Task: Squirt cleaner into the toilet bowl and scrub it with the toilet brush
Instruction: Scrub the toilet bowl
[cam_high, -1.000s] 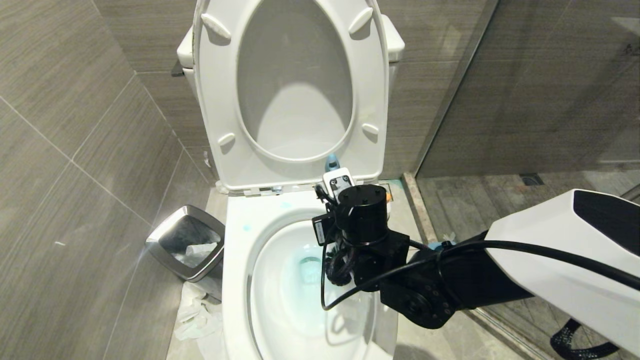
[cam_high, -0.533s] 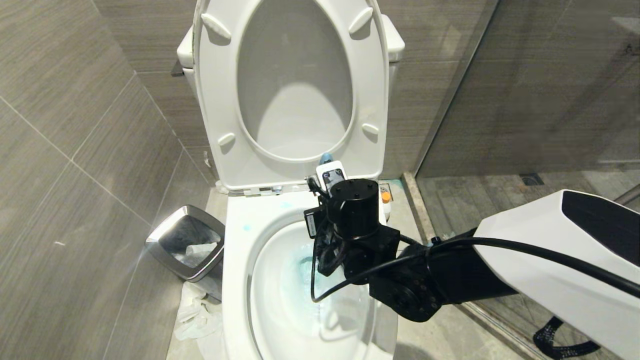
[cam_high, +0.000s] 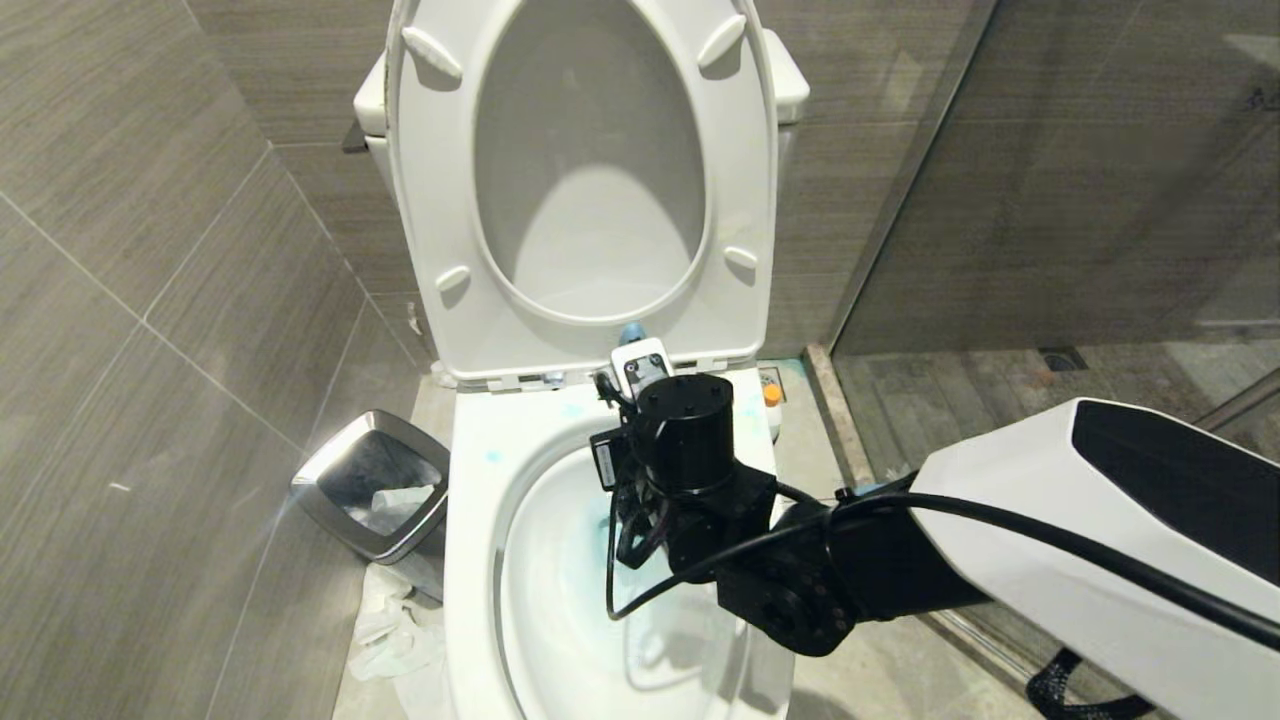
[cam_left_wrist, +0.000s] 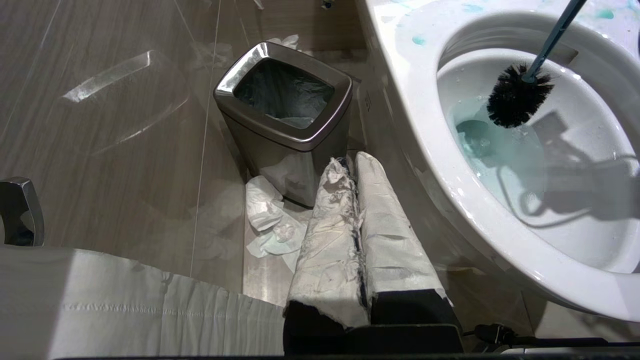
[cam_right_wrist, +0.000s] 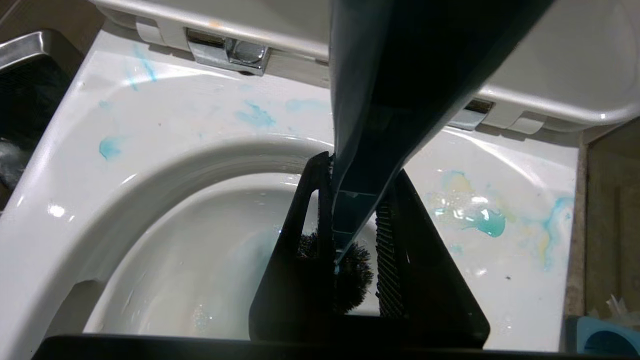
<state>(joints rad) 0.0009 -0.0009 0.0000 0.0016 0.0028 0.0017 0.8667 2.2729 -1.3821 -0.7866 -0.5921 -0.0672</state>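
The right gripper (cam_right_wrist: 352, 235), clenched on the toilet brush (cam_left_wrist: 520, 97), has slid toward frame centre over the toilet bowl (cam_high: 480, 600) (scrubbing underway).

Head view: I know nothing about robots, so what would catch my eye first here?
Probably the big black-and-white right arm reaching over the toilet bowl, its right gripper clamped on the toilet brush, whose black bristles hang inside the bowl above blue-tinted water. Next, the blue cleaner smears on the rim near the hinges, and the steel-rimmed bin on the floor left of the bowl.
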